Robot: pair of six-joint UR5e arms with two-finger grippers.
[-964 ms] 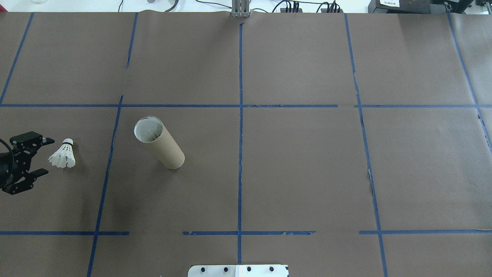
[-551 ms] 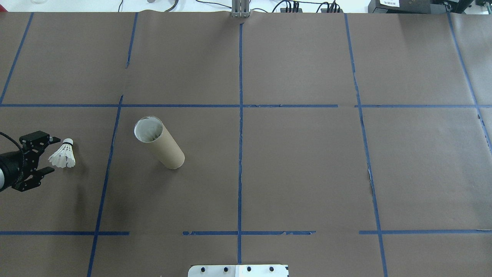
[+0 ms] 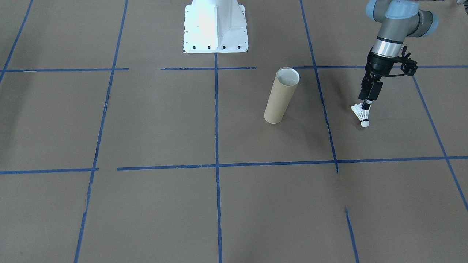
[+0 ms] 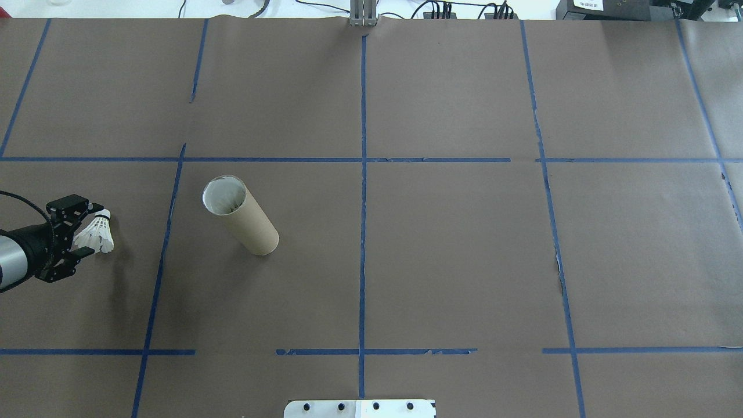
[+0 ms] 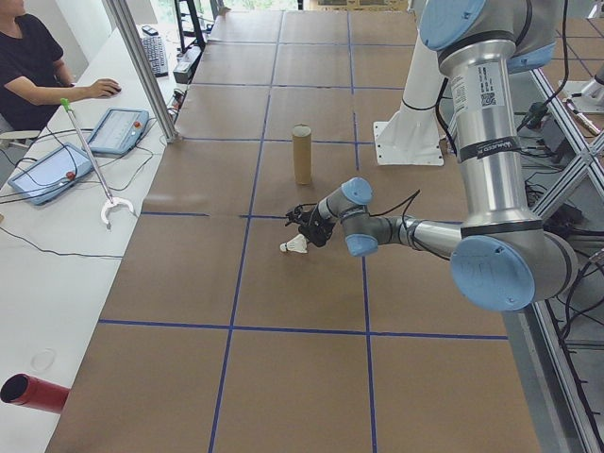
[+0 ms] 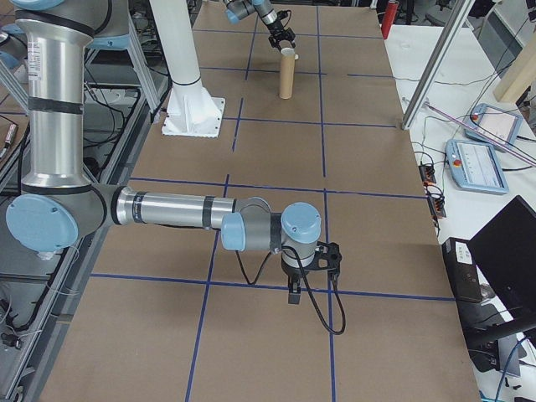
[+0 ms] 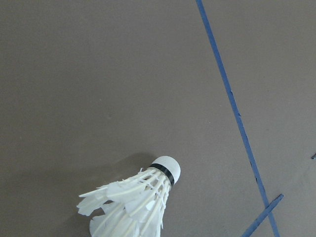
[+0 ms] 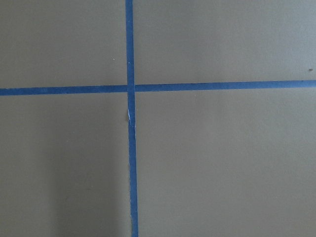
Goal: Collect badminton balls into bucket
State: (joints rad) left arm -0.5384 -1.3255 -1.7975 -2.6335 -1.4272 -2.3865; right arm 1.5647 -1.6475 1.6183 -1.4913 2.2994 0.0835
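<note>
The badminton ball, a white feather shuttlecock point(image 4: 98, 237), lies on its side at the table's left with its cork tip pointing away from the robot. My left gripper point(image 4: 92, 230) is open, with one finger on each side of the feather skirt. The front-facing view shows this left gripper point(image 3: 365, 106) just above the shuttlecock point(image 3: 362, 117). In the left wrist view the shuttlecock point(image 7: 140, 200) sits at the bottom edge. The bucket, a brown cardboard tube point(image 4: 242, 219), stands upright to the right of it. My right gripper point(image 6: 294, 295) hovers low over a tape crossing; whether it is open or shut I cannot tell.
Blue tape lines divide the brown paper table cover point(image 4: 453, 244) into squares. The white robot base point(image 3: 215, 25) stands at the near middle edge. A person point(image 5: 38, 66) sits at a side table with tablets, and a red tube point(image 5: 33, 392) lies there.
My left gripper has moved right, and its open fingers now straddle the shuttlecock's feathers. Shuttlecock and tube have stayed in place.
</note>
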